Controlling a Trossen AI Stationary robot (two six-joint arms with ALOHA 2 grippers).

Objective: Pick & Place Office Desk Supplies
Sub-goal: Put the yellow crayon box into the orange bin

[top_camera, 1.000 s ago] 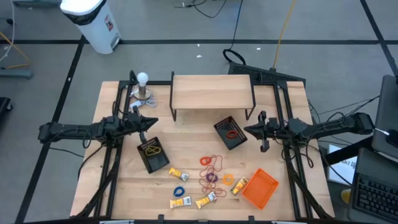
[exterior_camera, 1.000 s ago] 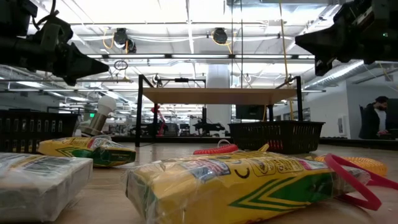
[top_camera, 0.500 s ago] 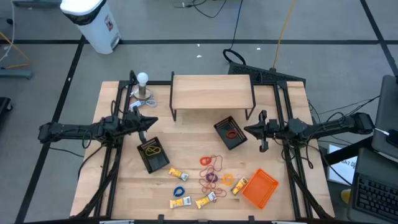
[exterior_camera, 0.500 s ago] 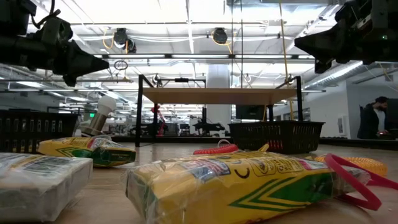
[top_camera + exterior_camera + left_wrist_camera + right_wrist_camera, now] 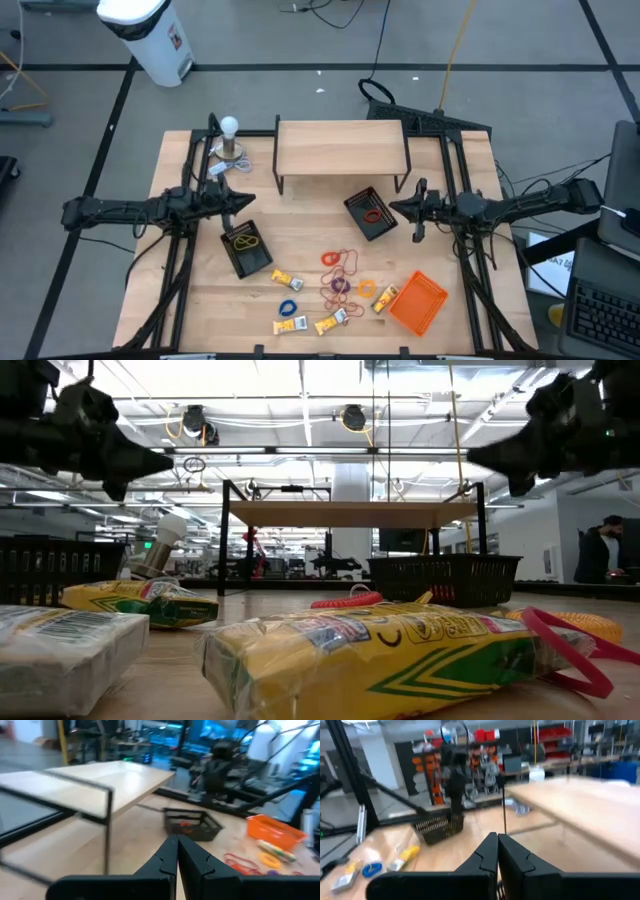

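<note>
The office desk supplies lie loose on the near middle of the table: a red rubber band (image 5: pixel 330 258), a purple one (image 5: pixel 338 287), an orange one (image 5: pixel 366 288), a blue one (image 5: pixel 289 307) and several yellow-and-white packets (image 5: pixel 285 279). The nearest packet (image 5: pixel 380 650) lies flat, close to the low camera. My left gripper (image 5: pixel 251 198) hovers shut and level above the table's left part, beyond the left mesh tray (image 5: pixel 246 247). My right gripper (image 5: pixel 392 208) hovers shut and level beside the right mesh tray (image 5: pixel 370 214). Both hold nothing.
A wooden shelf riser (image 5: pixel 340 148) stands at the far middle, a small bulb-topped stand (image 5: pixel 230 140) at the far left. The left mesh tray holds a yellow band, the right one a red band. An orange tray (image 5: pixel 417 302) sits near right.
My right gripper has tipped its fingertips a little downward in the low view, staying about where it was. The supplies have not moved.
</note>
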